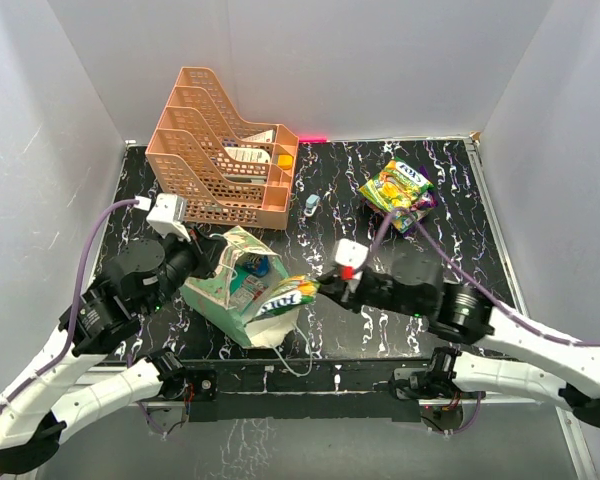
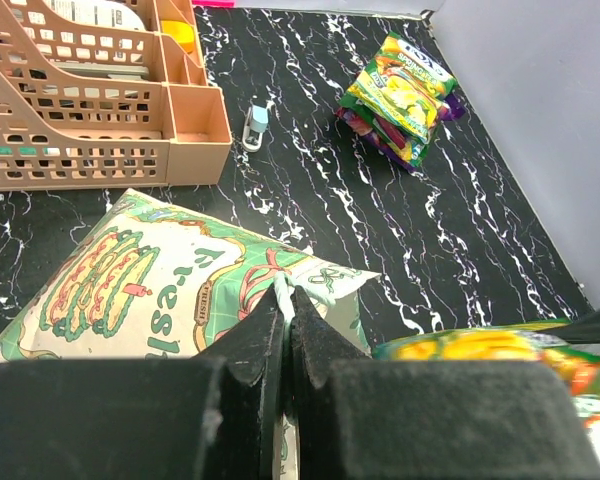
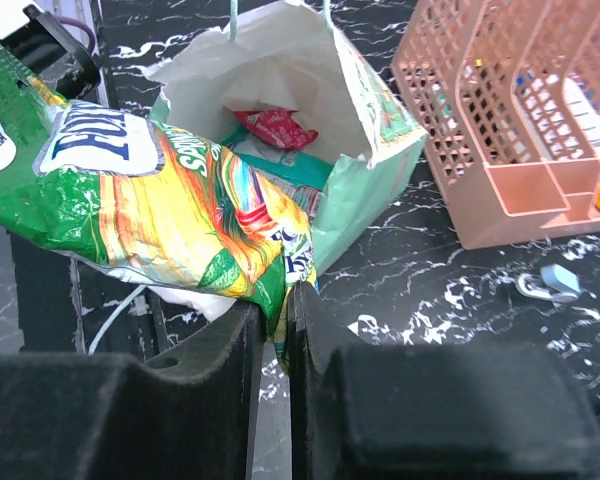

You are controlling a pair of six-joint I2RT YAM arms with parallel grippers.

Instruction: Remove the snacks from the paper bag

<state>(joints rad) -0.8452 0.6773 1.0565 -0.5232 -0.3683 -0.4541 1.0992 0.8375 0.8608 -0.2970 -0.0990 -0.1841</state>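
Teamwork on show: the left tool (image 2: 285, 305) is clamped fully shut on the upper lip of the paper bag (image 1: 218, 295), right by the handle string. By my reading that pinch does two jobs: it props the mouth open and anchors the bag so it does not slide along with whatever gets pulled out. The bag lies tipped on its side on the desk (image 1: 330, 190), just in front of the orange rack (image 1: 220, 150), its cream inside turned toward the right arm. Over there, the right tool (image 3: 275, 320) has its jaws nearly closed on one bottom corner of a yellow-green packet (image 3: 150, 200), a thin edge grip that suits crinkly foil. The packet hangs across the bag's mouth, most of it outside, so it looks caught mid-extraction. Deeper inside, a pink packet (image 3: 275, 128) and a teal packet (image 3: 290, 165) sit on the lower wall of the bag, so there is more to fetch. Far off toward the back right of the desk, well apart from the bag, a pile of snacks (image 1: 398, 190) shows where cleared ones go, yellow-green on top and purple peeking out beneath. A pale blue object (image 1: 311, 205) lies between rack and pile, and it is no part of this job.
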